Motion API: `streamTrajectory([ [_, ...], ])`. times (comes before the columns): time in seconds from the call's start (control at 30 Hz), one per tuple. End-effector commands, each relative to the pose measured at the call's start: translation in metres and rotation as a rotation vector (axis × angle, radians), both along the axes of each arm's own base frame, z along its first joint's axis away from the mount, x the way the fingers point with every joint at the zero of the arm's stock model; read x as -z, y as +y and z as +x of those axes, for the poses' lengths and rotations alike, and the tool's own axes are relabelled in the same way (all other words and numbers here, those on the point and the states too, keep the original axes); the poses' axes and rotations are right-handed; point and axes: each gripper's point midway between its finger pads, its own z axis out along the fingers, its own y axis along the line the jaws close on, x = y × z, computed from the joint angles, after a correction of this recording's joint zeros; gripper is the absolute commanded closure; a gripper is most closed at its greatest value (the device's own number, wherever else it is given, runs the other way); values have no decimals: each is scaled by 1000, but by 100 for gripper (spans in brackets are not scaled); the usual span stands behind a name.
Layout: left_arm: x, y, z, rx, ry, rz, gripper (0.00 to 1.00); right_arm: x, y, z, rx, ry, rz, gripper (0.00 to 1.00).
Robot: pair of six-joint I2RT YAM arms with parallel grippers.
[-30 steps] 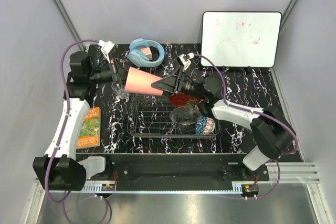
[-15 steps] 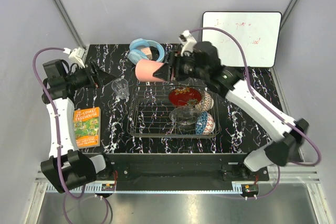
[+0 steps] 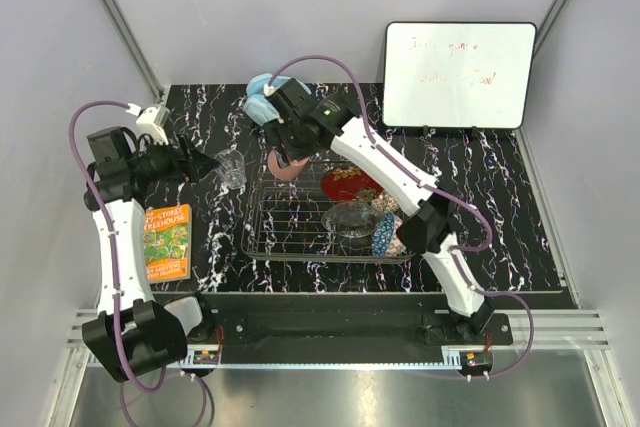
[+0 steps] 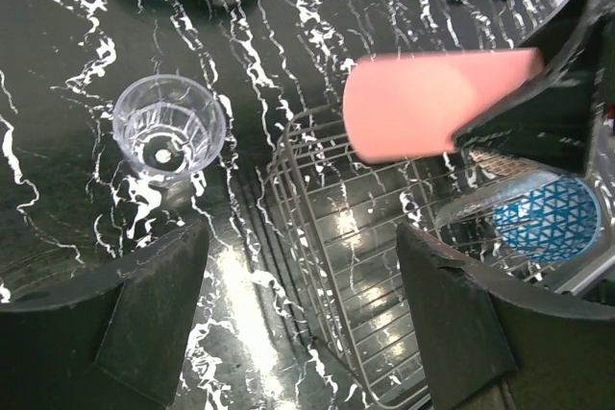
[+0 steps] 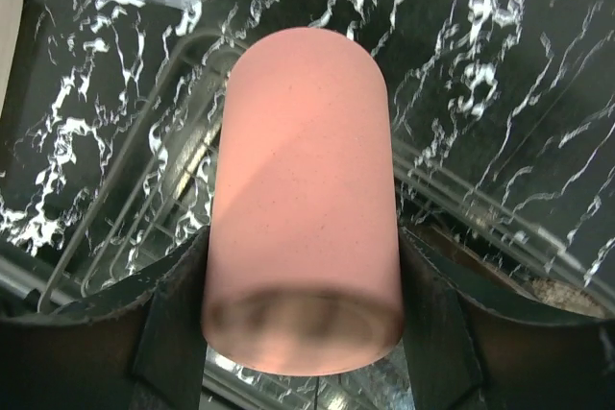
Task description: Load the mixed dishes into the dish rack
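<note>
- Right gripper is clamped on the salmon-pink plastic cup, with one dark finger pressed against each side of the cup near the end closest to the wrist.
- Held this way, the cup hangs lifted over the far left corner of the rectangular chrome wire dish rack.
- Left gripper is spread wide and holds nothing. It hovers to the left of the rack above the black, white-veined tabletop.
- The small clear glass tumbler stands upright on the tabletop outside the rack, near its far left corner, between the left gripper and the rack.
- The right half of the rack holds four dishes:
  - The red gold-decorated lacquer dish is at the far side.
  - The clear glass bowl is near the rack's middle.
  - The blue patterned bowl stands on edge by the near right corner.
  - The small beige patterned bowl sits between the red dish and the blue bowl, partly hidden by the right arm.
- The rack's left half shows only bare wires.
- Light blue headphones lie beyond the rack's far left corner.
- An orange book lies flat well to the left of the rack.
- A white whiteboard stands beyond the rack's far right corner.
</note>
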Motion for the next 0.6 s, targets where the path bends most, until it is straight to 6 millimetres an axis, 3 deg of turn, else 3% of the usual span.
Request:
streamTrajectory([
  [0.0,6,6,2,-1,-29,61,19,3,-5,-6,-47,-44,-139,100],
  [0.27,20,11,6,-5,-3,76,21,46,-2,-26,-102,31,-241,100],
  [0.57,43,14,13,-8,39,71,22,50,8,-56,-175,31,-282,100],
])
